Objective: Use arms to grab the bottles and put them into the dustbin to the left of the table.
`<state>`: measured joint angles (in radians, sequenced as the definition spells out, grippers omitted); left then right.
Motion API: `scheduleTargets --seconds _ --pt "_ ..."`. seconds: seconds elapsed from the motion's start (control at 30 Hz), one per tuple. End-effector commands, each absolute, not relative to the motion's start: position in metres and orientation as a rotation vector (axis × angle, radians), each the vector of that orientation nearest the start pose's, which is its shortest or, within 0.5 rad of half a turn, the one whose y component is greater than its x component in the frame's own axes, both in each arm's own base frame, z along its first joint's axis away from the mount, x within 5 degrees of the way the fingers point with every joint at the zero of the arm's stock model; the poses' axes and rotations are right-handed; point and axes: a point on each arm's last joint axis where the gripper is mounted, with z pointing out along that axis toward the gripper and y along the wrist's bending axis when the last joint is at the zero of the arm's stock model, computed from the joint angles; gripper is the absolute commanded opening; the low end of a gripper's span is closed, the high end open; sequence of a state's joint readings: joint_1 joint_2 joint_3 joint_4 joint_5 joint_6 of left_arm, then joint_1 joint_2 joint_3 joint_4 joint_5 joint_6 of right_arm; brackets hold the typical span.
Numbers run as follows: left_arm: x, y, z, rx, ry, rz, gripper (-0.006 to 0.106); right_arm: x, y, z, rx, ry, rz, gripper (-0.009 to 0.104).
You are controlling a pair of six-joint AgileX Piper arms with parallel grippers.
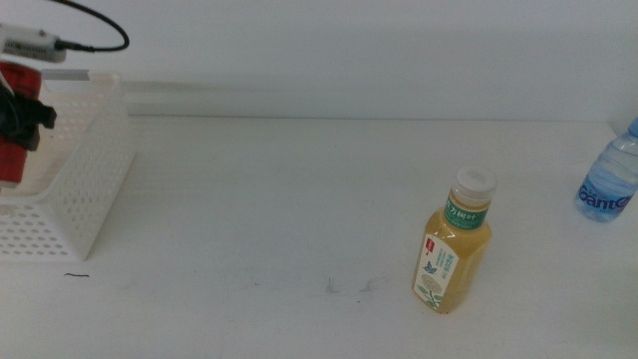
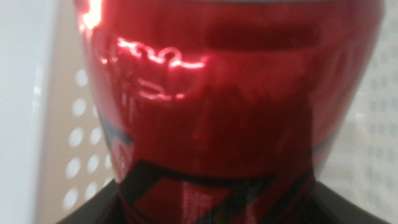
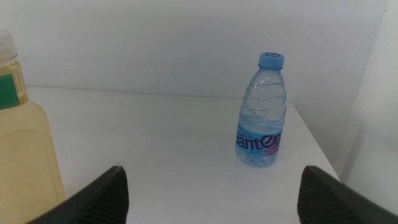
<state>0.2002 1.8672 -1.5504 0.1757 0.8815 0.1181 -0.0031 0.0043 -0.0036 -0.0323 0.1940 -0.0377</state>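
In the middle view the left gripper (image 1: 22, 125) holds the red soda can (image 1: 12, 120) upright over the white dustbin (image 1: 90, 175) at far left — the drop step, by the look of it; next calls for opening the jaws. The yellow drink bottle (image 1: 454, 249) stands mid-table, cap up.

The left wrist view fills with the clamped can.

In the right wrist view the right gripper (image 3: 211, 193) waits, jaws spread, facing the upright water bottle (image 3: 261, 112) at far right.

Slim red soda can (image 2: 230, 106): glossy metal with bright mirror-like highlights. Dustbin (image 1: 85, 184): white perforated plastic, matt. Water bottle (image 3: 261, 112): clear ribbed plastic, blue plastic cap. Yellow drink bottle (image 1: 454, 249): smooth translucent plastic, white ridged cap, paper-like label. Table (image 1: 279, 219): smooth matt white, faintly scuffed.
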Motion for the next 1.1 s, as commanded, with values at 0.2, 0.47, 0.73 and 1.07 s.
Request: scheduleTargets --seconds 0.2,0.47,0.73,1.07 --pt "0.418 0.103 0.239 -0.033 2.671 0.299 0.004 0.056 -0.001 0.196 -0.050 1.671 -0.071 0.072" --pt "0.423 0.104 0.217 -0.035 2.715 0.280 0.053 0.056 -0.001 0.196 -0.050 1.671 -0.071 0.072" --pt "0.401 0.097 0.267 -0.095 2.680 0.256 0.087 0.056 -0.001 0.196 -0.050 1.671 -0.071 0.072" --pt "0.282 -0.001 0.376 0.045 2.324 -0.069 0.087 0.056 -0.001 0.196 -0.050 1.671 -0.071 0.072"
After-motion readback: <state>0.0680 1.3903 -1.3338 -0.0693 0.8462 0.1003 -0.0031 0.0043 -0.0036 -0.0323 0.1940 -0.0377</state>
